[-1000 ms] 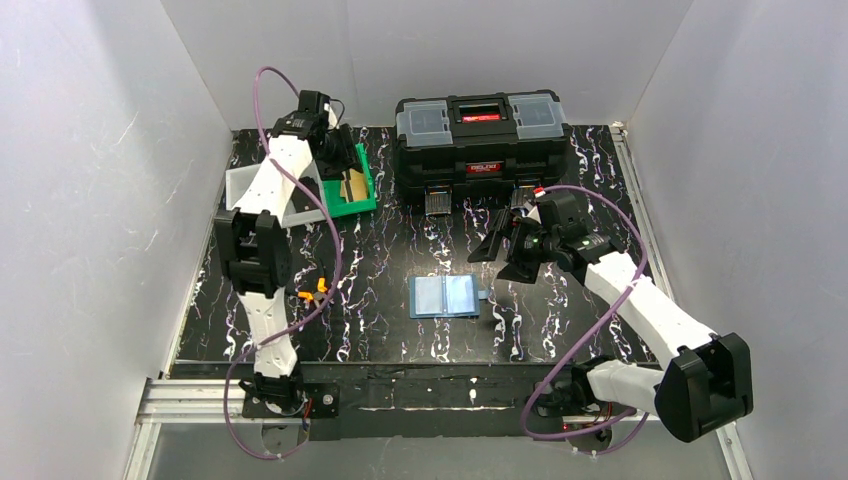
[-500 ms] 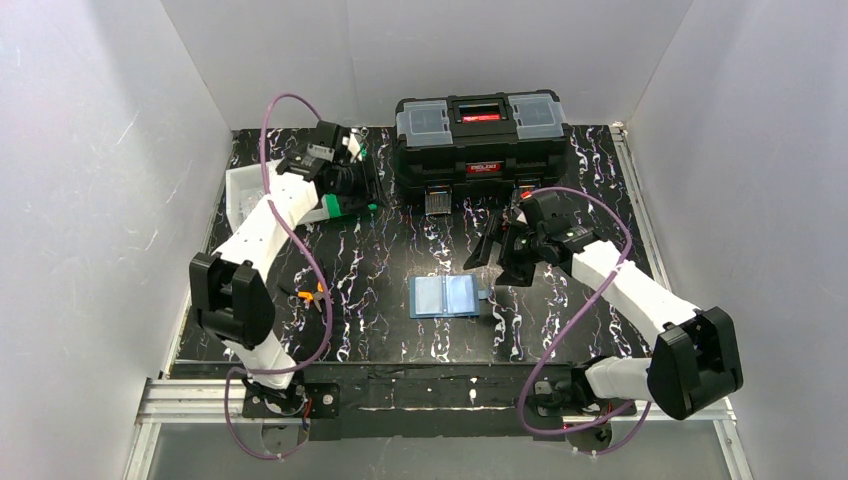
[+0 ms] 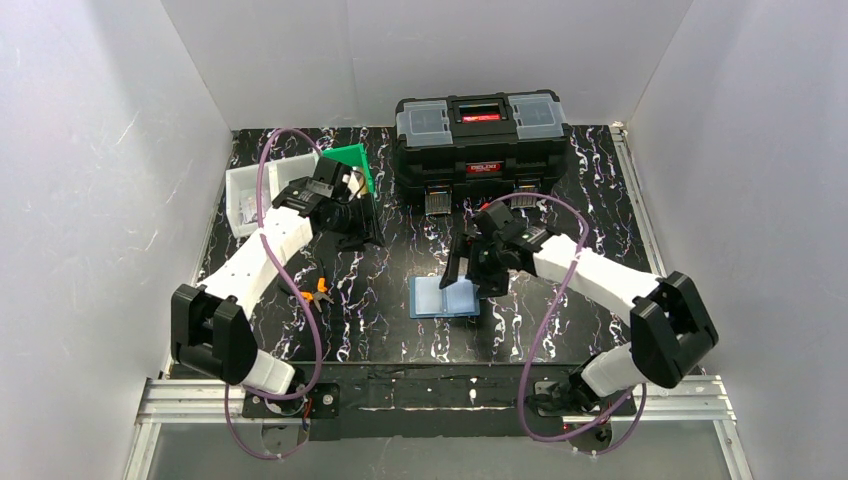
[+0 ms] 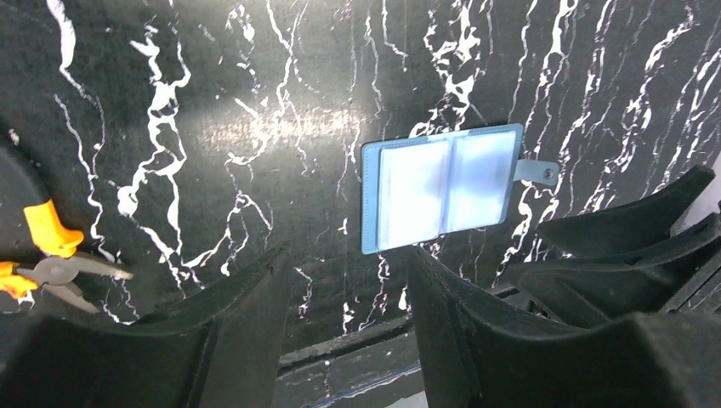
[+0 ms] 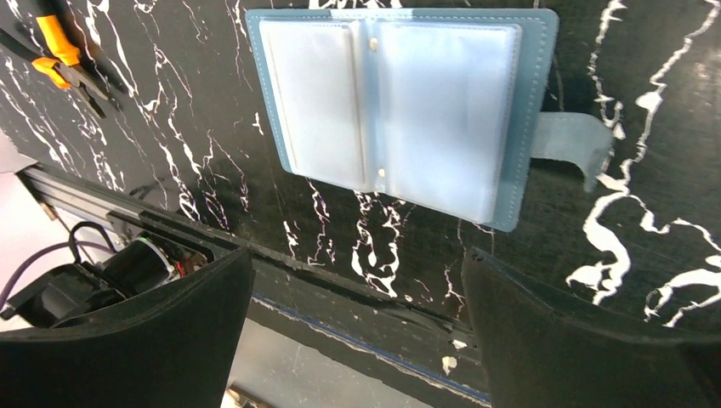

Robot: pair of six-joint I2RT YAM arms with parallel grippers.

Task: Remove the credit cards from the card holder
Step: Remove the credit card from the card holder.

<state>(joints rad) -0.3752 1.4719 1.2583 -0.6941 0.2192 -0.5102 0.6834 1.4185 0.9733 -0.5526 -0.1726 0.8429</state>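
The card holder (image 3: 444,297) lies open and flat on the black marbled table, its light blue inner sleeves facing up and its strap tab to the right. It also shows in the left wrist view (image 4: 442,191) and the right wrist view (image 5: 400,110). No credit cards show in any view. My right gripper (image 3: 467,270) hovers open and empty just above the holder's far right part; the holder lies ahead of its jaws (image 5: 357,255). My left gripper (image 3: 358,226) is open and empty, up left of the holder (image 4: 349,259).
A big black toolbox (image 3: 480,135) stands at the back. A green bin (image 3: 352,160) and a white bin (image 3: 243,195) sit at the back left. Orange-handled pliers (image 3: 315,290) lie left of the holder. The table's front edge is near.
My left gripper has left the green bin and swung toward the middle of the table. My right gripper has moved left and down to over the card holder. The holder has not moved.
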